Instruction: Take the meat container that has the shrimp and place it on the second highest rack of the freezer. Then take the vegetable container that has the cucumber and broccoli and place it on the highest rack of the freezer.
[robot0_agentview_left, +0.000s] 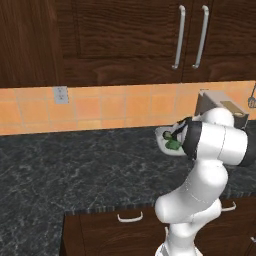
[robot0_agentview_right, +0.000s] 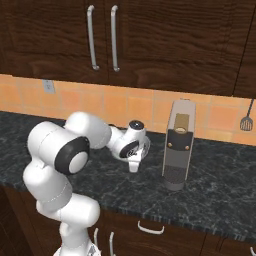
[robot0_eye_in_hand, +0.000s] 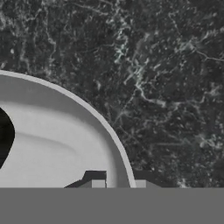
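One vegetable container (robot0_eye_in_hand: 57, 131) sits at your gripper (robot0_eye_in_hand: 119, 183): fingers closed astride its rim, on the dark counter (robot0_eye_in_hand: 166, 78).

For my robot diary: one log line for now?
gripper: shut on white bowl rim | bowl: on dark counter

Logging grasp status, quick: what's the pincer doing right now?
Pincer: shut on the rim of the vegetable container.

A kitchen: dark wooden cabinets (robot0_agentview_left: 125, 40), tiled orange backsplash (robot0_agentview_left: 110, 107), black stone counter (robot0_agentview_left: 75, 170), coffee machine (robot0_agentview_right: 179, 145).
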